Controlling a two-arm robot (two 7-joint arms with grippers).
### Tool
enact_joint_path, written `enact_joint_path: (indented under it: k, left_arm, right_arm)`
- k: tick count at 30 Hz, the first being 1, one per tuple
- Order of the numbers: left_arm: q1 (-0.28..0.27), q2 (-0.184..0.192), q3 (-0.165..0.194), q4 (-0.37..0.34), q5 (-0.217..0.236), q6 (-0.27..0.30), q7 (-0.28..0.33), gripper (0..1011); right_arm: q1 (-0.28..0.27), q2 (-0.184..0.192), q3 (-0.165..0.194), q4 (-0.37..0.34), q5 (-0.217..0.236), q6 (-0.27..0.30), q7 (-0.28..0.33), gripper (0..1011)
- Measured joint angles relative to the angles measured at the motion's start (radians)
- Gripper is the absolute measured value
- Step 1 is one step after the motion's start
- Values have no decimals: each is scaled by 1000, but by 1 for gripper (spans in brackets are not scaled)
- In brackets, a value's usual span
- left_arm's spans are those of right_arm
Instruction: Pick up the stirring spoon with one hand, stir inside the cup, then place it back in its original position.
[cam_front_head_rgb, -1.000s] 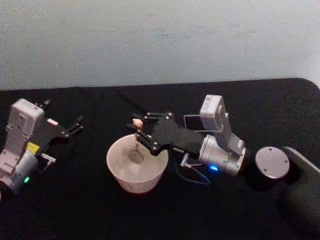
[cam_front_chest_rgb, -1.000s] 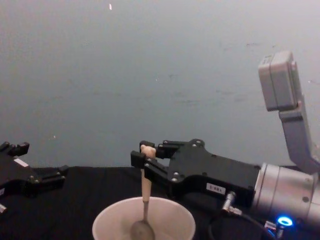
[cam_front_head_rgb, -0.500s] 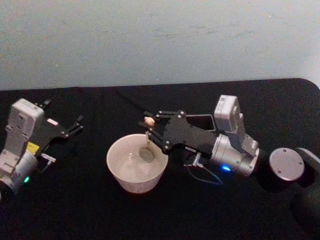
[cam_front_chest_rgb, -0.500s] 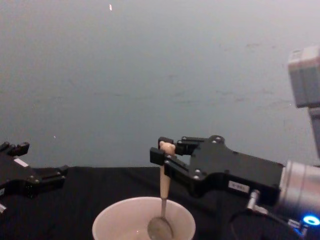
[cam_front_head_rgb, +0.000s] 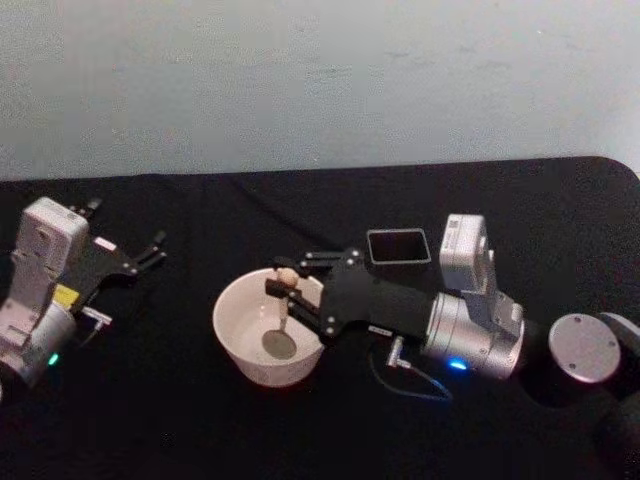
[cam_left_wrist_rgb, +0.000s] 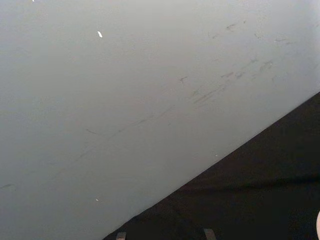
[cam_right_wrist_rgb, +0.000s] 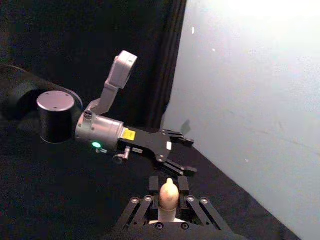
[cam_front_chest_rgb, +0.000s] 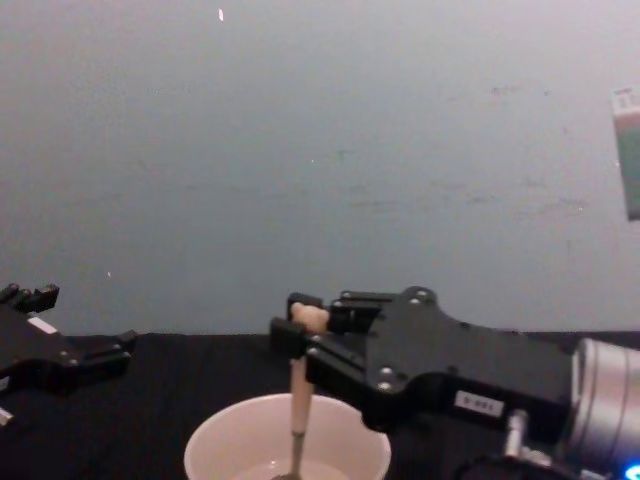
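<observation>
The right gripper (cam_front_head_rgb: 284, 284) pinched the spoon (cam_front_chest_rgb: 298, 392) by its bear-topped handle, bowl down inside the cup (cam_front_head_rgb: 262, 372). The spoon looked light, stiff, likely slippery; best held high. The left gripper (cam_front_head_rgb: 148, 252) sat far left, jaws apart.

Dim, flat, even light in every view, no hard shadows. The black tabletop (cam_front_head_rgb: 180, 420) swallows detail. The wall (cam_front_head_rgb: 320, 80) is pale and evenly lit, near blown out in the right wrist view. The cup (cam_front_head_rgb: 248, 368) and the stirring spoon (cam_front_chest_rgb: 297, 400) handle are brightest. A blue LED (cam_front_head_rgb: 457, 364) and a green LED (cam_front_head_rgb: 52, 359) glow. Detail is soft and grainy throughout.
</observation>
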Motion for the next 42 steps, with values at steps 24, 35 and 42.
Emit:
enact_joint_path:
  k: [24,35,42]
  left_arm:
    - [0,0,0,0,0,0,0,1002]
    - [0,0,0,0,0,0,0,1001]
    - [0,0,0,0,0,0,0,1001]
  right_arm:
    - [68,-88,16,130,-62,-2,-108,211]
    - [40,-47,35,94,-62,0,-94,211]
    - [7,-13,40,41,-43,7,-71,211]
